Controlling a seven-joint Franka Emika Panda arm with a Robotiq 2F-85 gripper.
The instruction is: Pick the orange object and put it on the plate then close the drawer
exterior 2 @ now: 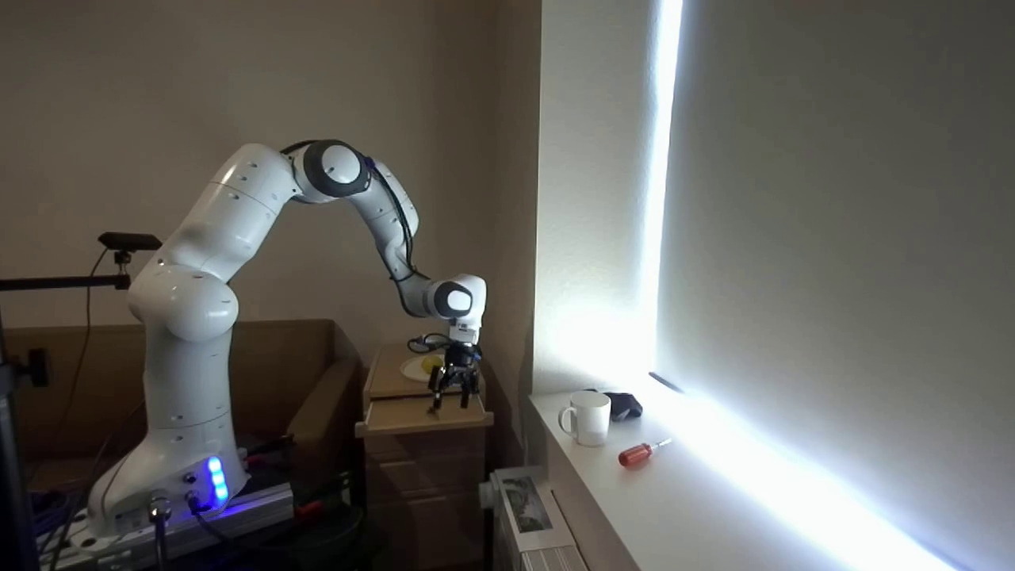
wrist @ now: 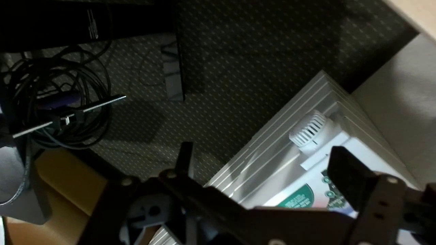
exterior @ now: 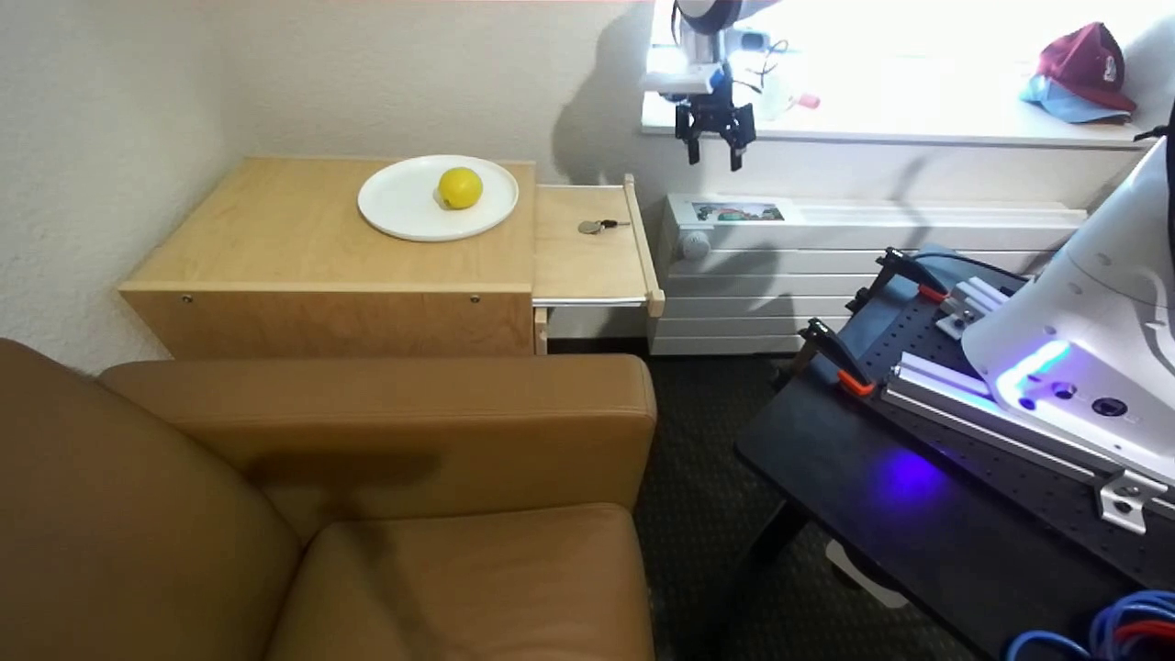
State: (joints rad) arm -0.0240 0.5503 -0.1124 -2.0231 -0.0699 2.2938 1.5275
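The orange object, a small yellow fruit-like ball [exterior: 460,187], rests on the round white plate [exterior: 399,202]. The ball [exterior 2: 431,362] and the plate [exterior 2: 410,368] also show in an exterior view, partly behind the gripper. The plate lies on the light-wood side table. The shallow drawer [exterior: 587,271] is pulled out of the table's side; its front panel [exterior 2: 424,428] shows too. My gripper [exterior: 715,158] is open and empty, in the air beyond the drawer's front on the radiator side. It also shows in an exterior view [exterior 2: 450,404] and the wrist view [wrist: 262,151], fingers wide apart.
A key with a tag [exterior: 597,226] lies in the drawer. A white radiator [exterior: 789,294] stands under the windowsill. A mug [exterior 2: 590,419], a red screwdriver [exterior 2: 637,454] and a cap [exterior: 1088,73] are on the sill. A brown sofa [exterior: 413,404] adjoins the side table.
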